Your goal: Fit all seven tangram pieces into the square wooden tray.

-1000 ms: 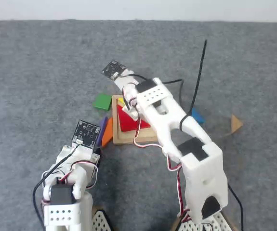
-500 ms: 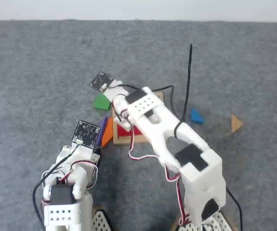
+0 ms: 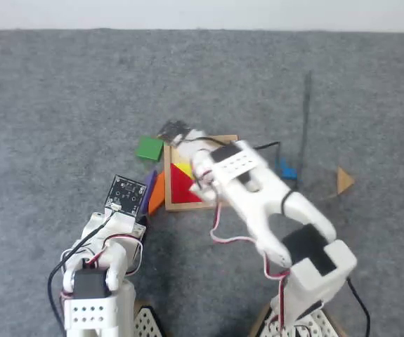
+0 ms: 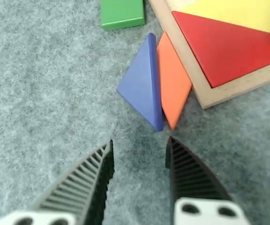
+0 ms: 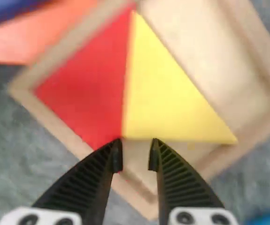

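Carpet (image 3: 61, 91): tray (image 3: 177, 206) holds two triangles (image 5: 85, 93) (image 5: 163, 103), perhaps five pieces (image 3: 150, 148) (image 4: 142, 84) (image 4: 173, 82) (image 3: 287, 170) (image 3: 343, 180) outside; both claws (image 4: 137, 154) (image 5: 135, 152) parted, empty.

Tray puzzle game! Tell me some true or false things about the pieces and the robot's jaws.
1. The red triangle lies in the tray. True.
2. The yellow triangle is outside the tray. False: it is inside, touching the red one.
3. The green piece is in the tray. False: it lies on the carpet.
4. The purple triangle touches the orange piece. True.
5. The left jaws hold the purple triangle. False: they are open and empty.
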